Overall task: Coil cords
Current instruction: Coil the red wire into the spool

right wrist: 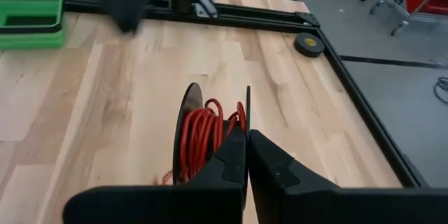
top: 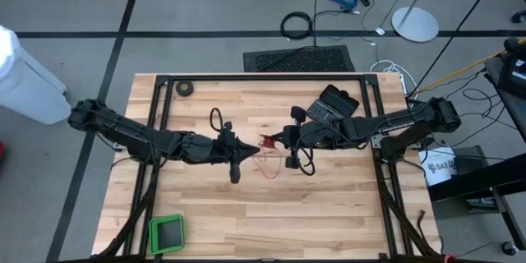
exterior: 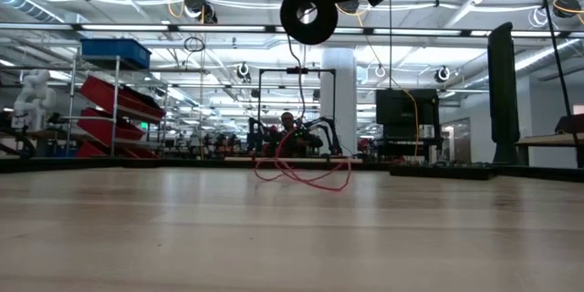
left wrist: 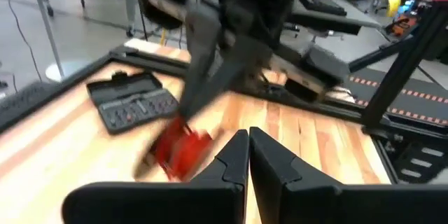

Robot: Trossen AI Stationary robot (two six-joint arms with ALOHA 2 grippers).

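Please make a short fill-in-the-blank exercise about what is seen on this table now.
1. The wire wound on the reel is ____ in colour.
2. The right gripper holds the ____.
3. The tray near the table corner is ____.
4. The jaws of the left gripper stand almost ____.

Missing words: red; reel; green; shut

Bright even overhead light; left wrist view motion-blurred.
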